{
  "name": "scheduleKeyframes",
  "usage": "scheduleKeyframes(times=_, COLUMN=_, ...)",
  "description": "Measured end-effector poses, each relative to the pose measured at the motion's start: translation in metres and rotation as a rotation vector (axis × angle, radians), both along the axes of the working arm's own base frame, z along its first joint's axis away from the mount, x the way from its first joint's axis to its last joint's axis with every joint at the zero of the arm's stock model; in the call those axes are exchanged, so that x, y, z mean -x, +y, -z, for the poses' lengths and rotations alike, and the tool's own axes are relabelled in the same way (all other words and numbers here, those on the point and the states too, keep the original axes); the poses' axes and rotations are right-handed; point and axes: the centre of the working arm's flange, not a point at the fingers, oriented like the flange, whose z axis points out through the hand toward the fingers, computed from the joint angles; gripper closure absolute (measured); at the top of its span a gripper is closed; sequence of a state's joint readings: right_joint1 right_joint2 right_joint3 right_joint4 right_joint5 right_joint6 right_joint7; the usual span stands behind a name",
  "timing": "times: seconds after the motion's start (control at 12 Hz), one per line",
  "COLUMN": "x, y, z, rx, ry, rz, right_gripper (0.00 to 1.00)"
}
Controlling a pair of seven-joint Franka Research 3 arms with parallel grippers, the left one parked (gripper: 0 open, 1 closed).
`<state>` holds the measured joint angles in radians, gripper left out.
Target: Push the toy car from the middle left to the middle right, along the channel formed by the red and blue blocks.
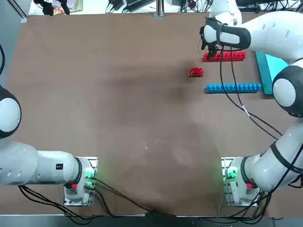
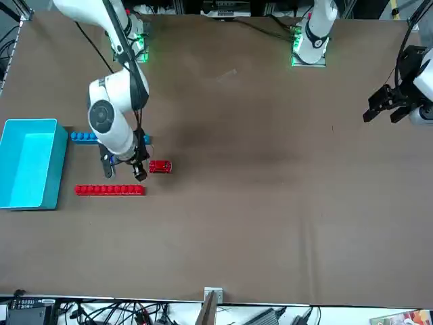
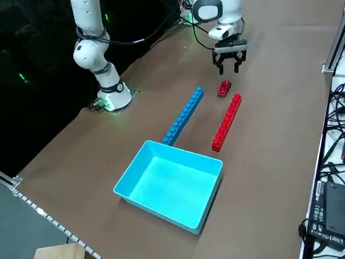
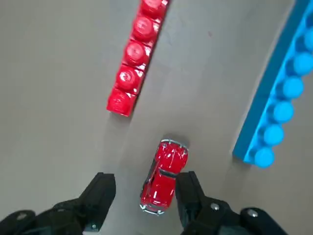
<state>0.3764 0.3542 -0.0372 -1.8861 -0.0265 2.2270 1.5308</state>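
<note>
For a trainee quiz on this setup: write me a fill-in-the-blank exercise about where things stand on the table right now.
1. The toy car sits just outside the mouth of the channel, its colour matching the ____ row of blocks.
2. The right hand has its fingers ____, with nothing gripped between them.
3. At the channel's far end lies a light-blue ____.
4. The blue block row is slightly ____ than the red block row.

Missing words: red; open; tray; longer

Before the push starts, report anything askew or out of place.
Nothing is damaged or spilled. The toy car sits slightly angled just outside the channel mouth between the red row and blue row. The right gripper, jaws open, hangs over its rear.
</note>
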Motion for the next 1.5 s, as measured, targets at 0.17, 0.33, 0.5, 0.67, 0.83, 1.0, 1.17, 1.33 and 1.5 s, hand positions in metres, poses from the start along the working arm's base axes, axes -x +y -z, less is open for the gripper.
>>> scheduleKeyframes(times=0.17, x=0.002, y=0.009, z=0.017, rx=0.005, ry=0.002, rz=0.119, right_gripper=0.23)
scheduleKeyframes(times=0.33, x=0.008, y=0.017, z=0.036, rx=0.002, ry=-0.009, rz=0.183, right_gripper=0.23)
scheduleKeyframes(times=0.5, x=0.017, y=0.02, z=0.055, rx=-0.004, ry=-0.025, rz=0.224, right_gripper=0.25)
scheduleKeyframes(times=0.67, x=0.026, y=0.017, z=0.071, rx=0.004, ry=-0.017, rz=0.26, right_gripper=0.26)
scheduleKeyframes(times=0.83, x=0.028, y=0.016, z=0.079, rx=0.014, ry=-0.01, rz=0.264, right_gripper=0.26)
scheduleKeyframes(times=1.0, x=0.031, y=0.018, z=0.085, rx=0.02, ry=-0.001, rz=0.26, right_gripper=0.26)
scheduleKeyframes(times=1.17, x=0.035, y=0.023, z=0.091, rx=0.025, ry=0.005, rz=0.257, right_gripper=0.27)
scheduleKeyframes(times=1.33, x=0.039, y=0.03, z=0.097, rx=0.025, ry=0.003, rz=0.258, right_gripper=0.31)
scheduleKeyframes(times=1.5, x=0.04, y=0.034, z=0.102, rx=0.025, ry=-0.007, rz=0.251, right_gripper=0.42)
